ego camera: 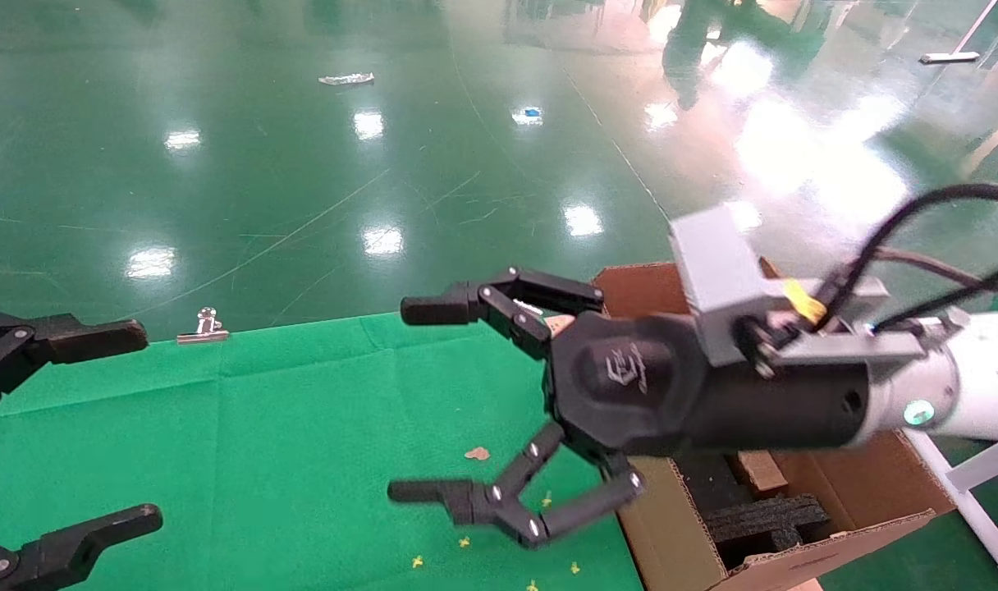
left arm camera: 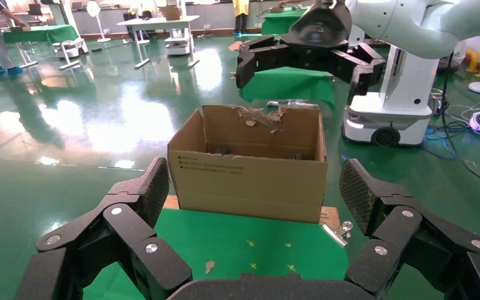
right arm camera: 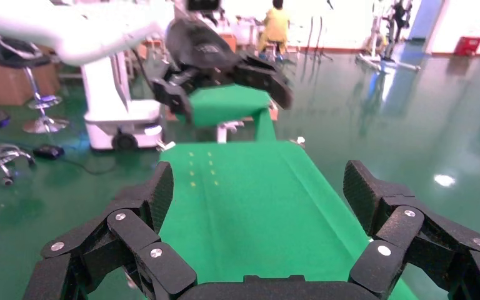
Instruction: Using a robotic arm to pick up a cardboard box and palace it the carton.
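Note:
The carton (ego camera: 679,525) stands at the table's right end with its flaps up and black foam (ego camera: 766,517) inside; the left wrist view shows its printed side (left arm camera: 250,181). A small tan block (ego camera: 757,469) lies between the foam pieces, partly under my right wrist; I cannot tell if it is the cardboard box. My right gripper (ego camera: 410,400) hangs open and empty over the green cloth just left of the carton, and also shows above the carton as right gripper (left arm camera: 306,59). My left gripper (ego camera: 142,427) is open and empty at the table's left end.
Green cloth (ego camera: 302,427) covers the table, with small yellow marks (ego camera: 464,542) and a brown scrap (ego camera: 477,453) near the carton. A metal binder clip (ego camera: 205,327) grips the far edge. A glossy green floor lies beyond, and a white stand (ego camera: 975,501) is at the right.

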`<control>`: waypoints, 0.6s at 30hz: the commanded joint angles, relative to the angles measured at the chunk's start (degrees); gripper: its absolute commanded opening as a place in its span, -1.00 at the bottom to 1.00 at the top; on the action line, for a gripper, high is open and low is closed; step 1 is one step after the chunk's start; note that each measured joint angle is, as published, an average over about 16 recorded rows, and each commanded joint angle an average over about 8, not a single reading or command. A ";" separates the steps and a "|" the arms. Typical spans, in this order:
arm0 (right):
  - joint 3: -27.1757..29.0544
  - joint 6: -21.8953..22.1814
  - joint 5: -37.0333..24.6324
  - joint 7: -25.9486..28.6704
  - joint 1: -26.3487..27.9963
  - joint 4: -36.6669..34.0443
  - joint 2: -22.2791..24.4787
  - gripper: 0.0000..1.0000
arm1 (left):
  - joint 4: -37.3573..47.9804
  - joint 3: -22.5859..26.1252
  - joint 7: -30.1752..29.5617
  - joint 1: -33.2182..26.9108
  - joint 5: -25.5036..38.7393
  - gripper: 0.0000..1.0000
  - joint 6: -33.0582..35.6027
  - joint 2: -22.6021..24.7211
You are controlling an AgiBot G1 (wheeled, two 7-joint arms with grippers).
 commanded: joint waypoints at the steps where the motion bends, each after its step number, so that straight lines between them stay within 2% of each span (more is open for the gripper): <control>1: 1.80 -0.52 0.77 -0.89 -1.83 0.64 -0.17 1.00 | 0.00 0.00 0.00 0.00 0.00 1.00 0.00 0.00; 18: 0.70 -0.24 0.32 -0.45 -0.67 0.26 -0.09 1.00 | 0.01 0.00 0.00 0.01 -0.01 1.00 -0.01 -0.01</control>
